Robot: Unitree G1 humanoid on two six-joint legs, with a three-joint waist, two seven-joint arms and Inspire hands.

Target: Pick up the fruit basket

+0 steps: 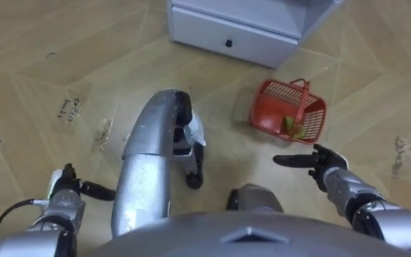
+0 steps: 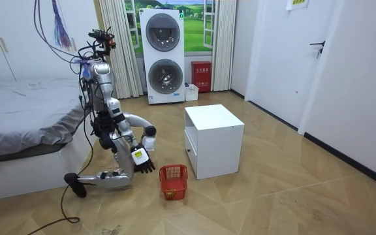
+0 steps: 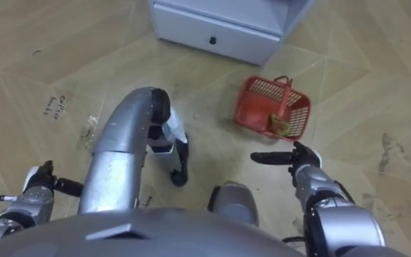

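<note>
Wood floor (image 1: 41, 57), herringbone boards, is carrying a red basket (image 1: 262, 114), which is sitting upright near the front corner of a white cabinet (image 1: 212, 32), not touching it. The cabinet is standing with its drawer (image 1: 228, 43) front facing the robot. Dark scuff marks (image 1: 70, 108) are showing on the boards at left.

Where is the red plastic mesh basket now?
The red plastic mesh basket sits on the wooden floor, right of centre in the eye views, near the white drawer cabinet, just beyond the open right hand.
</note>
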